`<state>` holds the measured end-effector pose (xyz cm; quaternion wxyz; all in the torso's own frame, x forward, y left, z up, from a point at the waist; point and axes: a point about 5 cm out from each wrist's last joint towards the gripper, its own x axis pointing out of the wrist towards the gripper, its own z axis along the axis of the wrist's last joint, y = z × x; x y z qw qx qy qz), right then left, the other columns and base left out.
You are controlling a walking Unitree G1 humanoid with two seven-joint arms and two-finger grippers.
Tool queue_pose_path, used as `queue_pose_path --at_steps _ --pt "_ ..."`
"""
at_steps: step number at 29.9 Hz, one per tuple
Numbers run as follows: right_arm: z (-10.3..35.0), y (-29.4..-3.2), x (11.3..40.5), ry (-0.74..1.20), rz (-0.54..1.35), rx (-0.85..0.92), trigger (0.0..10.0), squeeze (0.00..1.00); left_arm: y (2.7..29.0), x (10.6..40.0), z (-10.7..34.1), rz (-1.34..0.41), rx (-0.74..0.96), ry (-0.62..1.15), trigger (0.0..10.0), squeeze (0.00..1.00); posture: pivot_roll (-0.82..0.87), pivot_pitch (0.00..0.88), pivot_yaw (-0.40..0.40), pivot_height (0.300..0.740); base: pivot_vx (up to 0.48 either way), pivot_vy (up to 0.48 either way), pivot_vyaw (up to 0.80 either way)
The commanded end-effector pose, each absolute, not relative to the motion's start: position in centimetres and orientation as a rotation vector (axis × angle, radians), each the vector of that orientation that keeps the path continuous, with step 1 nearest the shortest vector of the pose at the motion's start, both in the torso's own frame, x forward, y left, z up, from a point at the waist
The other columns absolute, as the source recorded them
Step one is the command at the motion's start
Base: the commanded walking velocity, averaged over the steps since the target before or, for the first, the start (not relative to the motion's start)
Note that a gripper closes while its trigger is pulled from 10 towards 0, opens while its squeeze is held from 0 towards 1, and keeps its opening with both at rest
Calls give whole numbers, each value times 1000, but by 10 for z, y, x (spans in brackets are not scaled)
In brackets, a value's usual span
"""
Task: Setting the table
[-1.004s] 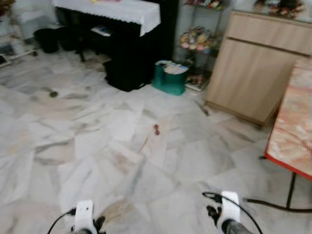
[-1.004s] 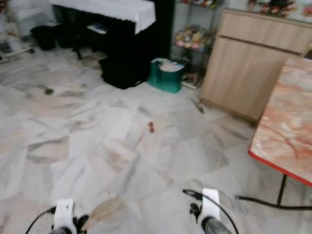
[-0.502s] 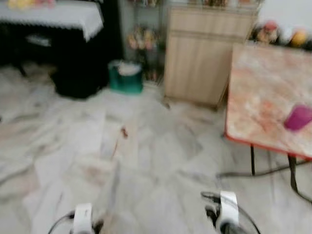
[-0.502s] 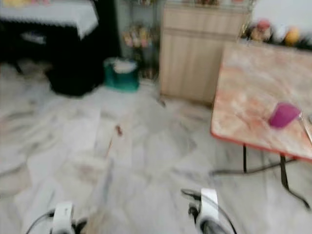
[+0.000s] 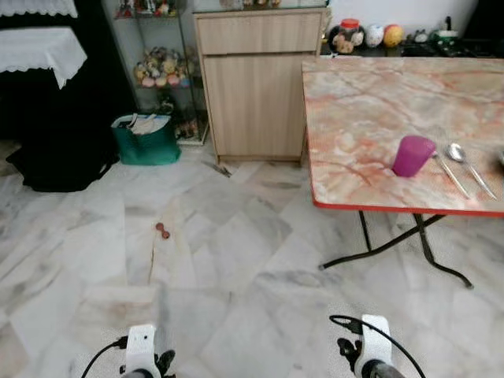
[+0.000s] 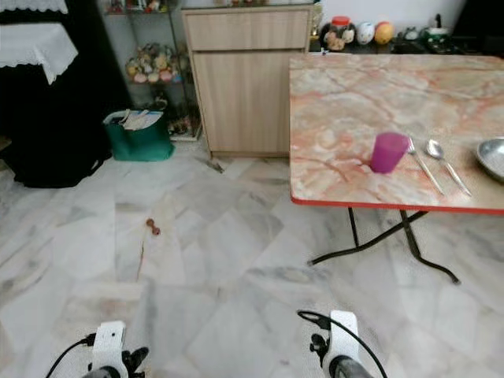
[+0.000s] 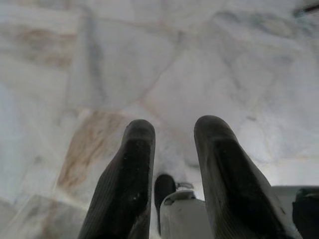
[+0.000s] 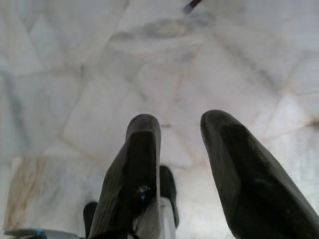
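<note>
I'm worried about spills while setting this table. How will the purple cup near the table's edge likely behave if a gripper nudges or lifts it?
The purple cup looks like thin plastic, so probably light and easily shoved. It stands upright, taller than wide, near the red table edge, so a sideways nudge might tip it or slide it off. Its smooth tapered wall could slip between fingers.

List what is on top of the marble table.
On the marble table stand a purple cup, a fork and a spoon beside it, and a metal bowl cut off by the picture's edge. Anything farther right is out of frame.
</note>
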<state>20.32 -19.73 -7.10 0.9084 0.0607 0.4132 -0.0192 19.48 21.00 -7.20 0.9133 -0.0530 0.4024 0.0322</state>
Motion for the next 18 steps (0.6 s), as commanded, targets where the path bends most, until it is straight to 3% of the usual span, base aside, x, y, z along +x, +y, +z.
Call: queue_pose_path --at_steps 1,3,18 --pt "-72 -197 202 857 -42 130 10000 0 211 191 -74 66 -103 847 10000 0 -57 0 43 740 0 0 -738" --pt "-72 -197 202 855 -42 130 10000 0 210 191 -74 66 -104 846 10000 0 -58 0 42 740 0 0 -719" --pt "-72 -195 201 849 -44 141 10000 0 208 191 -74 54 -90 844 10000 0 -58 0 42 740 0 0 0"
